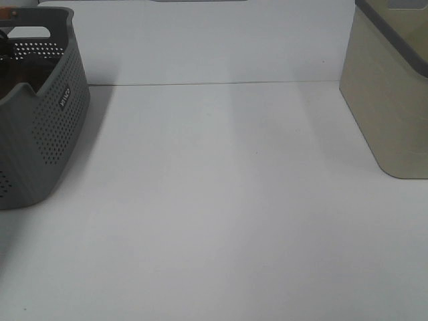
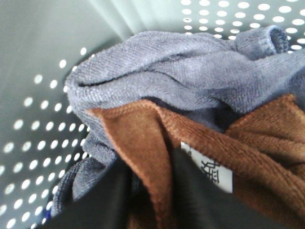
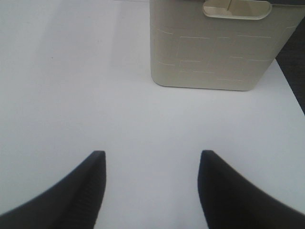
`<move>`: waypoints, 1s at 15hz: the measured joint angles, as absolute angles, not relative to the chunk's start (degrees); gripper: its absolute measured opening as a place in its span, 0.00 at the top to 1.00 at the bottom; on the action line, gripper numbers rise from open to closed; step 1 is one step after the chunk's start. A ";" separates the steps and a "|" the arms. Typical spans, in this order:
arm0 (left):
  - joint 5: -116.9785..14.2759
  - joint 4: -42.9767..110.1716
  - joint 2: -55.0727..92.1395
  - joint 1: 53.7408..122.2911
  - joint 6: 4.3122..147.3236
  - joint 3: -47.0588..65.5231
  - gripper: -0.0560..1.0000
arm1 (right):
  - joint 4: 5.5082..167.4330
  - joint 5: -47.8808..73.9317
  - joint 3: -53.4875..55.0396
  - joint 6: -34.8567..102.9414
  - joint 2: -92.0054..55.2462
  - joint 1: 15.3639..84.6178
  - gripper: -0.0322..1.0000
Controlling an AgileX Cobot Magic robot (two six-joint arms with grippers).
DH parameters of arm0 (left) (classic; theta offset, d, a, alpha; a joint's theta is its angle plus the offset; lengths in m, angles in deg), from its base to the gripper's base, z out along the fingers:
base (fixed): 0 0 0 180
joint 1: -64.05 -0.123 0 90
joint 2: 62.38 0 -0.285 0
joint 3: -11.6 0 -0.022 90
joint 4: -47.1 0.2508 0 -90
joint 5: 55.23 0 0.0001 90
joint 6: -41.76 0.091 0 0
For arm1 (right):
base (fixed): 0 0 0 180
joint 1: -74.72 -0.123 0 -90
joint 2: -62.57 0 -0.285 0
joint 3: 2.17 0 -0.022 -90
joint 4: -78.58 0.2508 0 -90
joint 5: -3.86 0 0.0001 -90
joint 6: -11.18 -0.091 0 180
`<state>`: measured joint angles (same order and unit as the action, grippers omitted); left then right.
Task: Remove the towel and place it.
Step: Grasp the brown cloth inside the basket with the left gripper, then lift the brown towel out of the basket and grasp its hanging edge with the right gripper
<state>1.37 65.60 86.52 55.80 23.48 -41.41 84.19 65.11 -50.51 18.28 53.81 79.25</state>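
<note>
Left gripper [image 2: 151, 202] is in tight, its two dark fingers [image 2: 102, 205] pinched on either side of a fold of the towel [image 2: 143, 148] (both blurred this close). Right gripper [image 3: 152, 191] hangs tilted downward, jaws part open.

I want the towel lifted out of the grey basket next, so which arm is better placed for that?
Left. The left tool is inside the grey basket with a fold of the towel between its fingers. The right tool hangs open over the table, no towel in its view.
</note>
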 joint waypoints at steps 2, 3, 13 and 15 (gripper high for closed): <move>1.37 65.60 86.52 55.92 23.83 -43.08 0.82 | 84.19 65.11 -50.51 18.28 53.81 79.25 0.43; 1.43 65.60 86.52 55.92 24.51 -43.53 0.89 | 84.19 65.11 -50.51 18.28 53.81 79.25 0.43; -2.87 62.79 71.17 62.79 28.64 -43.71 0.95 | 84.19 65.11 -50.51 18.28 53.81 79.25 0.43; -4.24 62.74 65.61 66.23 29.21 -43.71 0.95 | 84.19 65.11 -50.51 18.28 53.81 79.25 0.43</move>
